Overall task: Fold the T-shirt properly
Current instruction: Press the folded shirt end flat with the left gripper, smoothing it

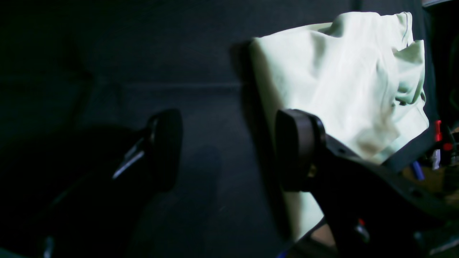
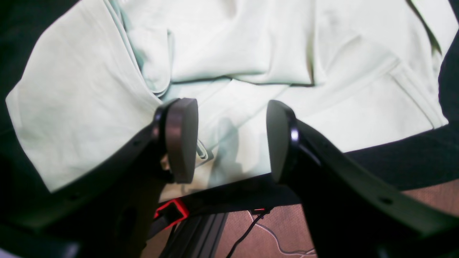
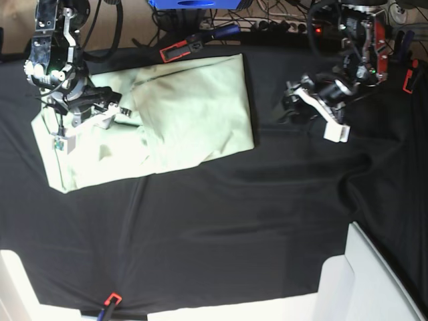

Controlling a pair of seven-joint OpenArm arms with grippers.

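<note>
Shirt: the T-shirt (image 3: pixel 160 120) lay on the black cloth (image 3: pixel 234 221), far to one side, near the top edge. It was partly folded and lumpy, with one flap laid over the middle.
Right claw: the right claw (image 2: pixel 231 139) hung just over the shirt's rumpled part. Its two pads were spread apart and held nothing.
Left claw: the left claw (image 1: pixel 229 150) hung over bare cloth, beside the shirt's straight edge. It was spread wide too, with nothing in it.
Stage: it looked like a half-done fold, with more folding to go.
Risk 1: the right claw could grab more than one layer, because the folds were piled up under it. Then the shirt would bunch up.
Risk 2: the left claw could pinch the black cloth by mistake and drag the shirt.
Risk 3: the shirt lay near the table edge, so a hard pull could slide it off.
</note>
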